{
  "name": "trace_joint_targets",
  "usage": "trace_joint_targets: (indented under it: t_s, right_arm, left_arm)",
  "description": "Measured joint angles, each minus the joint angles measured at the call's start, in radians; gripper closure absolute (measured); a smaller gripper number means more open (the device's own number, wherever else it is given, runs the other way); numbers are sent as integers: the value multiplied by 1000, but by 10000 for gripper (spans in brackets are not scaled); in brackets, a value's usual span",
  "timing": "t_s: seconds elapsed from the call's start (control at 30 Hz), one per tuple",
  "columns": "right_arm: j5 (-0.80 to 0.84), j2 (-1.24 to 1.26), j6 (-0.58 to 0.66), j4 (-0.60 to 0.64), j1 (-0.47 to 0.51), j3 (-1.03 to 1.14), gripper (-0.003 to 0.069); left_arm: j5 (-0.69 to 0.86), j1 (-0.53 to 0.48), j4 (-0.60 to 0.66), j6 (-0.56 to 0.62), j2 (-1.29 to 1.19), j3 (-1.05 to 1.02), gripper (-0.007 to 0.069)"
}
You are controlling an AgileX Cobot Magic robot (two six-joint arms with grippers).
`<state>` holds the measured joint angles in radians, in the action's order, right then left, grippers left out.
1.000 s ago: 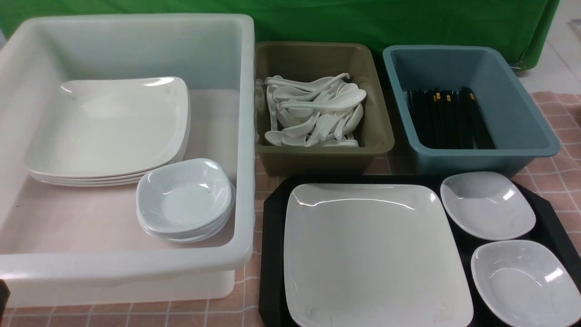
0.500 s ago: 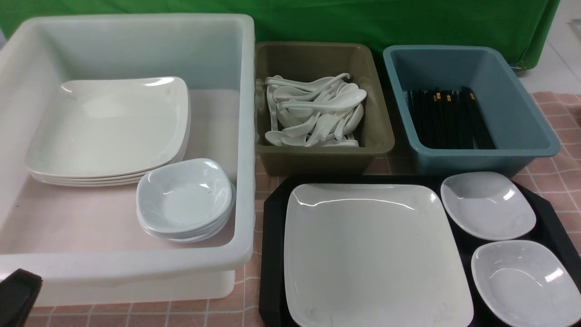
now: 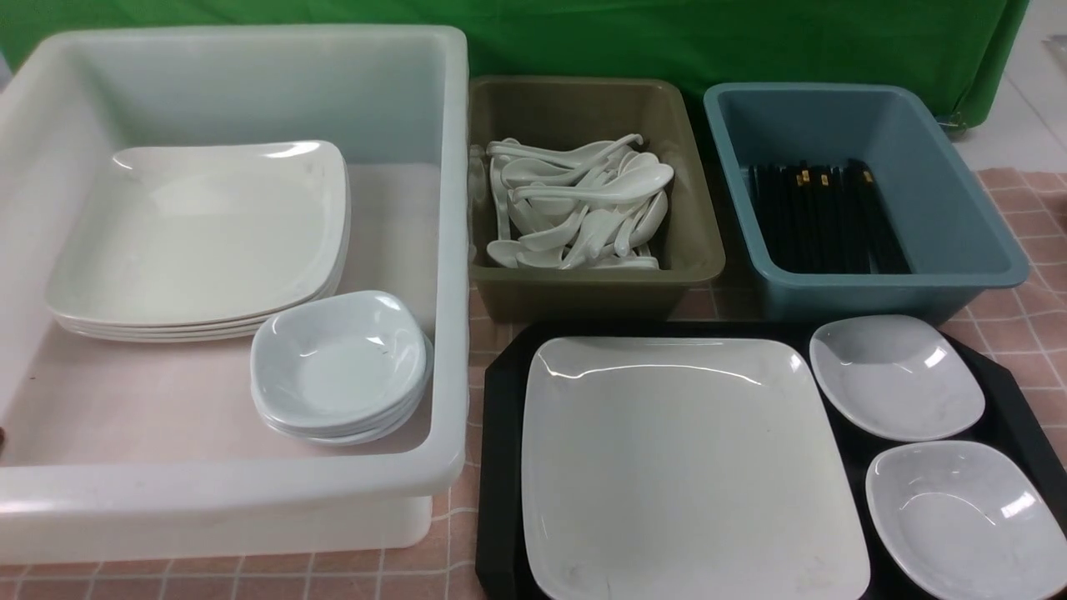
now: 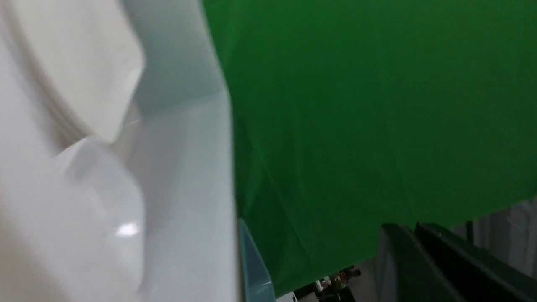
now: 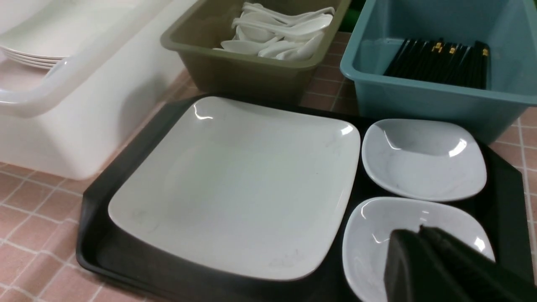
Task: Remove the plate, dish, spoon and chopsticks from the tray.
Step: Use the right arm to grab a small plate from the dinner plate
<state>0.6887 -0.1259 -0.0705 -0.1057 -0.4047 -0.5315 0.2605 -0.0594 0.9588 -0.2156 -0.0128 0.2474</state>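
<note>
On black tray (image 5: pixel 512 222), plate (image 5: pixel 239 188) lies beside right hand (image 5: pixel 420 231).

- The plate (image 3: pixel 692 467) lies on the tray (image 3: pixel 500 467), in its left part.
- Two dishes lie on the tray, to the right of the plate: the far dish (image 3: pixel 896 379) is behind the near dish (image 3: pixel 967 517).
- The big tub (image 3: pixel 446 375) is to the left of the tray.
- In this tub there is a plate stack (image 3: pixel 200 233), and before it, to the right, a dish stack (image 3: pixel 338 362).
- Behind the tray, the spoon tub (image 3: pixel 583 292) is to the left and the chopstick tub (image 3: pixel 884 292) to the right.
</note>
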Motion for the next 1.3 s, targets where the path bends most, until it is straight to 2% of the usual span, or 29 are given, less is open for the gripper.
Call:
trace_joint_targets:
  t_s: [0.1, 0.13, 0.17, 0.2, 0.23, 0.27, 0.3, 0.37, 0.47, 0.6, 0.73, 0.9, 0.93, 0.97, 1.03, 1.17, 1.3]
  right_arm:
    - [-1, -13, 0, 0, 0, 0, 586]
    - [-1, -29, 0, 0, 0, 0, 586]
    - [-1, -34, -1, 0, 0, 0, 586]
    - [-1, -54, -1, 0, 0, 0, 586]
    - [-1, -57, -1, 0, 0, 0, 586]
    - [0, -85, -1, 0, 0, 0, 586]
    - [0, -85, -1, 0, 0, 0, 586]
    - [35, -145, -16, 0, 0, 0, 589]
    - [162, -268, -42, 0, 0, -13, 615]
    - [259, -492, -19, -1, 0, -22, 625]
    - [218, -717, 61, -1, 0, -34, 605]
    - [183, -955, 95, 0, 0, -101, 495]
    - [162, -1023, 109, 0, 0, -139, 426]
    - [153, -1042, 112, 0, 0, -148, 409]
    - [122, -1144, 120, -3, -4, -197, 330]
    - [81, -1285, 110, -47, -21, -226, 295]
    - [37, -1402, 22, -171, -48, -235, 291]
  left_arm:
    - [70, 0, -59, 53, -70, 144, 603]
    - [186, 0, -114, 88, -151, 252, 603]
    - [200, 0, -128, 91, -173, 278, 603]
    - [342, 0, -177, 133, -270, 378, 603]
    - [358, 0, -182, 139, -282, 390, 603]
    - [482, 0, -212, 192, -394, 482, 603]
    - [496, 0, -214, 200, -394, 482, 603]
    - [654, 0, -232, 300, -539, 579, 603]
    - [755, 0, -235, 367, -673, 634, 603]
    - [791, 0, -249, 416, -788, 648, 603]
    - [793, 0, -258, 448, -860, 648, 603]
    - [795, 0, -259, 479, -889, 648, 603]
    - [795, 0, -261, 489, -893, 648, 603]
    - [795, 0, -261, 494, -893, 648, 603]
    - [795, 0, -266, 510, -893, 648, 603]
    - [788, 0, -272, 523, -893, 648, 603]
    - [787, 0, -275, 530, -893, 648, 603]
